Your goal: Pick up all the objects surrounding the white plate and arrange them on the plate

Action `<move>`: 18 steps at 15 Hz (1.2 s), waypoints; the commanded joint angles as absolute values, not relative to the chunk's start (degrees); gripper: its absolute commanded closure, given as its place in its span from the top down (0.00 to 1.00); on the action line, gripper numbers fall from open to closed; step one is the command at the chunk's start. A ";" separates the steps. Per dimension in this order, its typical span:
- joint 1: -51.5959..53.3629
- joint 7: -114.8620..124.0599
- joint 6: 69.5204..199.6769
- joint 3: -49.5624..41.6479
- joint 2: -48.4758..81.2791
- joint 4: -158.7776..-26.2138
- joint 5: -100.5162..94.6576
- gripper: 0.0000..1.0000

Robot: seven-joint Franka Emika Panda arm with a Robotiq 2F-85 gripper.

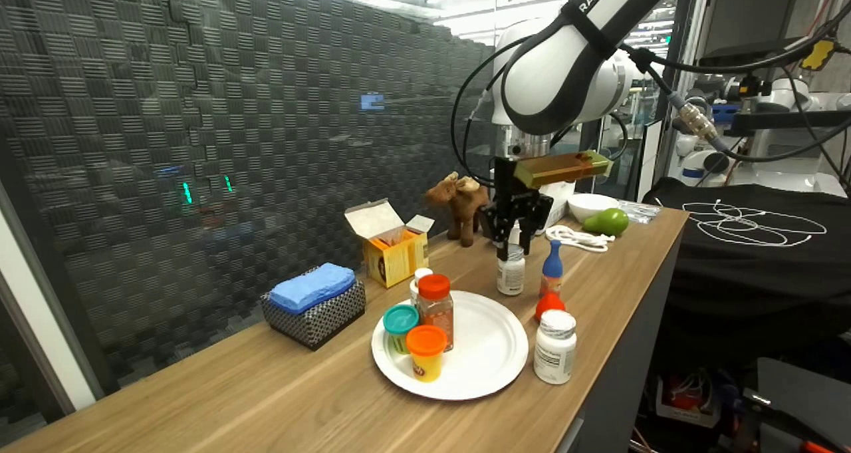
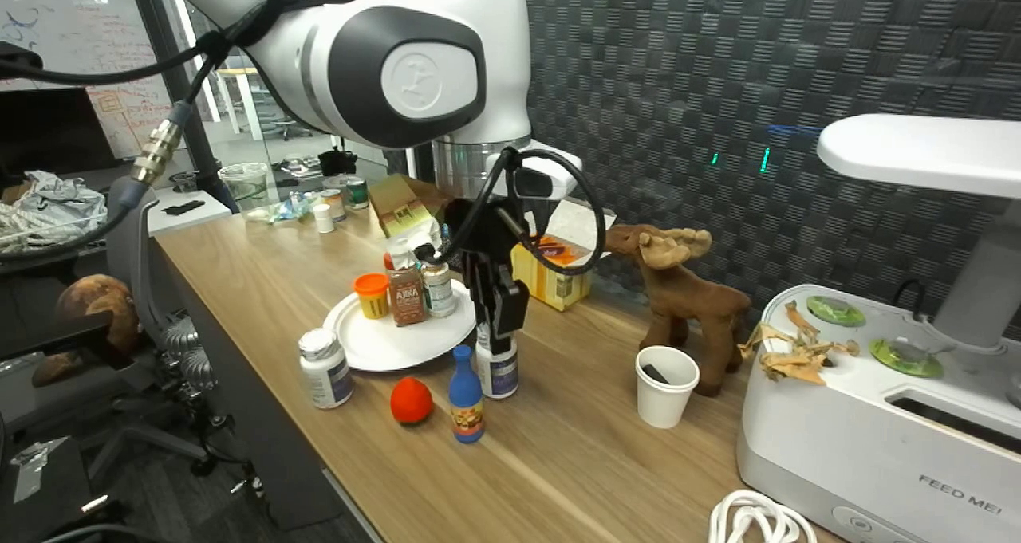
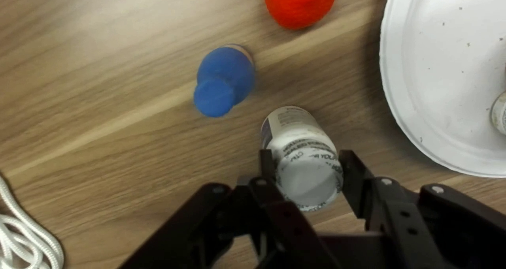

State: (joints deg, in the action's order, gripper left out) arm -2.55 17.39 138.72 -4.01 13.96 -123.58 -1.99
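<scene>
One white plate [image 1: 485, 343] lies on the wooden table [image 1: 279, 400] and carries four containers: one yellow Play-Doh tub [image 1: 426, 356] with an orange lid, one teal-lidded tub [image 1: 401, 320], one red-capped Ajika jar [image 2: 406, 300] and one white-capped bottle [image 2: 438, 292]. Off the plate but around it are four more objects: two white pill bottles [image 1: 510, 279], one blue toy bottle [image 2: 465, 403] and one red rounded item [image 2: 411, 400]. The first pill bottle stands upright near the plate, and the gripper [image 3: 307, 162] is pinching it by the cap, its two fingers [image 3: 266, 164] on opposite sides. The second pill bottle [image 1: 556, 353] is upright just beside the plate, the red rounded item near the rim too. The blue toy bottle is upright, a little farther from the plate. Near the plate, apart from it, are one yellow carton [image 1: 397, 261] with open flaps and one patterned box [image 1: 336, 316] bearing one folded blue cloth [image 1: 312, 287]. Well apart are one brown plush moose [image 2: 694, 308], one white paper cup [image 2: 664, 403], one white bowl [image 1: 592, 207] and one green pear-shaped item [image 1: 609, 222].
</scene>
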 commanded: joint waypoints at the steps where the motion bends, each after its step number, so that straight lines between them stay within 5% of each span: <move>1: -0.22 22.52 138.07 -4.77 11.84 -122.58 -3.51 0.19; 18: 5.45 25.87 135.98 0.32 14.33 -119.33 -3.60 0.19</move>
State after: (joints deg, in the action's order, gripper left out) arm 6.04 29.53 135.32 -0.51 12.49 -121.41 -6.84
